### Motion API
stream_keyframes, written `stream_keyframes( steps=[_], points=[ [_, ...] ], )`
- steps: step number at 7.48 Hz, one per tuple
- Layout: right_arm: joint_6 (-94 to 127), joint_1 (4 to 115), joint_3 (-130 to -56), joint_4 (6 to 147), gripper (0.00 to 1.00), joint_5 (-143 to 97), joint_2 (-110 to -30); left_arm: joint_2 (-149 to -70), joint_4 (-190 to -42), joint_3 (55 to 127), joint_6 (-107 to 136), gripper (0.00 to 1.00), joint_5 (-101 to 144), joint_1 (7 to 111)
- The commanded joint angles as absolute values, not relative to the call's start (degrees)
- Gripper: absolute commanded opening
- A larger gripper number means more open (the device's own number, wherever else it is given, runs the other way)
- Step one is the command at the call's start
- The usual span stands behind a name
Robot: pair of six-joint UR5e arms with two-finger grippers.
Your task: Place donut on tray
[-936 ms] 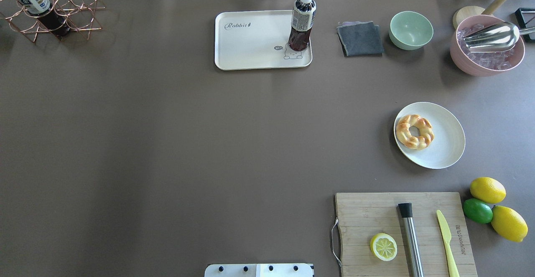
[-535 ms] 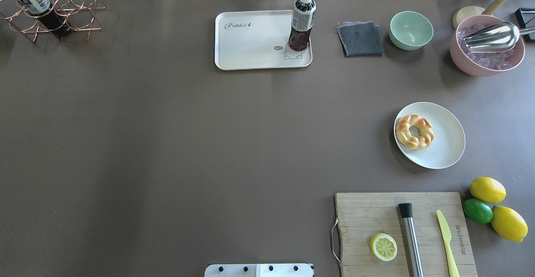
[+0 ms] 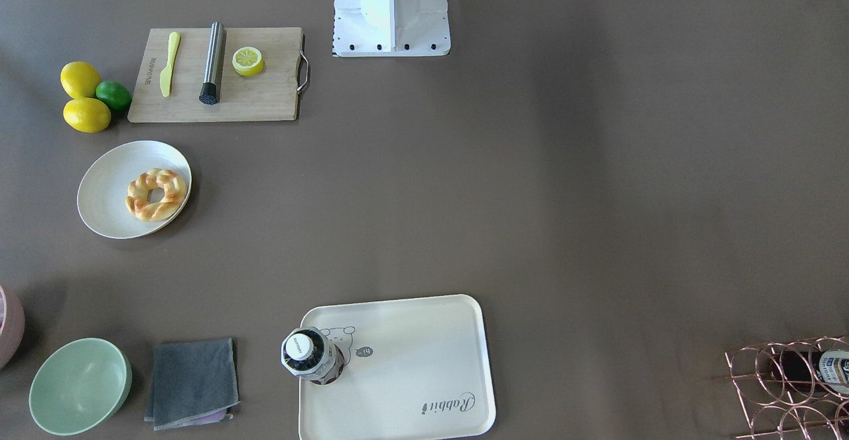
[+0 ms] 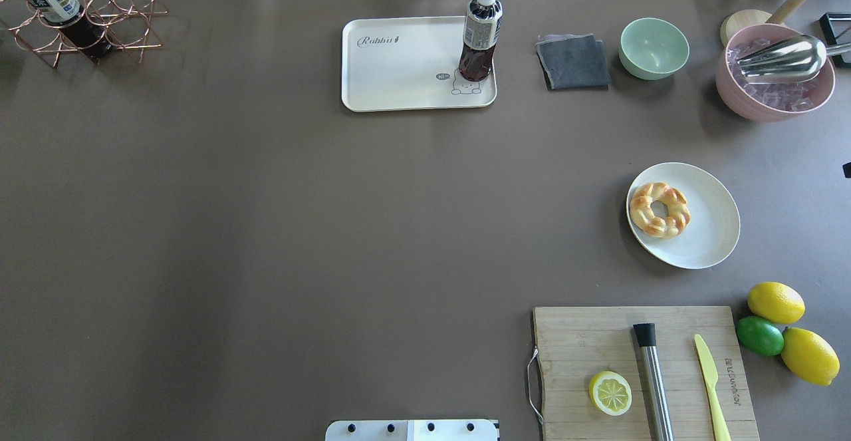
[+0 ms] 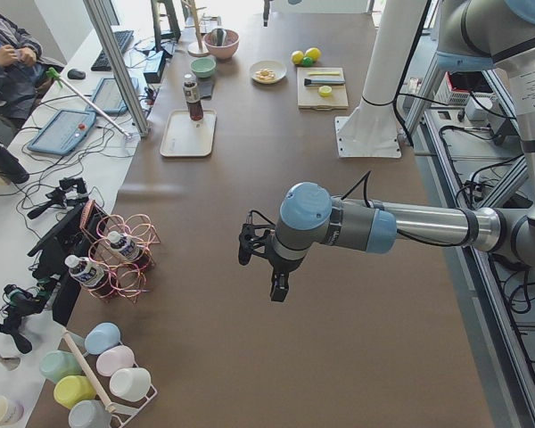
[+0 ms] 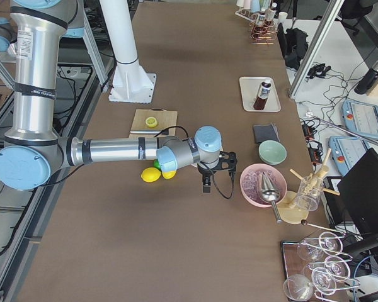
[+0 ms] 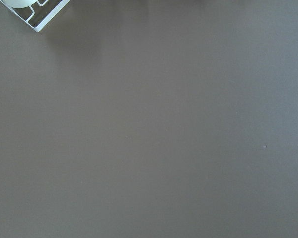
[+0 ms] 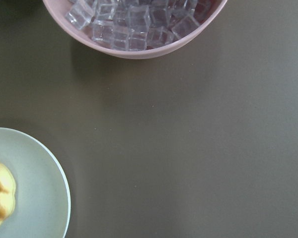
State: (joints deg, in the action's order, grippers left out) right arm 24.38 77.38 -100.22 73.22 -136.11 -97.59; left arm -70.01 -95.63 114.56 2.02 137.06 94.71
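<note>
Frontally, shows donut lying flat on round plate, well apart from tray. Looks light, soft, squashable; probably best pinched across one side of ring, through hole. Overhead, reveals open worktop between, with bottle occupying one tray corner. Sideways, shows left gripper, right gripper hovering; cannot tell open or closed.

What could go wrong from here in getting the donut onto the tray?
The donut lies off-centre, near the rim of the round plate, so a downward grasp might tip or slide the plate. The bottle stands upright in the tray corner on the donut's side; a carry coming from there could knock it over.
</note>
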Motion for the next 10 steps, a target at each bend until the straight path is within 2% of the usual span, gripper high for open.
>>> stream_keyframes(
  steps=[1,5,7,10],
  points=[
    [27.5,71.6,-98.2,69.4,1.0,-135.1,-97.2,-70.2,-95.7,114.6,2.0,0.98,137.4,94.5],
    [29.2,65.5,-93.3,55.6,1.0,-131.7,-97.1,-70.3,-95.6,114.4,2.4,0.98,137.4,93.7],
    [43.7,62.1,-93.1,54.5,0.99,-131.2,-95.5,-70.3,-95.6,114.3,2.4,0.98,137.4,93.7],
    [50.0,58.7,-92.8,53.3,0.85,-130.0,-93.6,-70.1,-95.6,114.3,2.4,0.98,137.4,93.7]
  ],
)
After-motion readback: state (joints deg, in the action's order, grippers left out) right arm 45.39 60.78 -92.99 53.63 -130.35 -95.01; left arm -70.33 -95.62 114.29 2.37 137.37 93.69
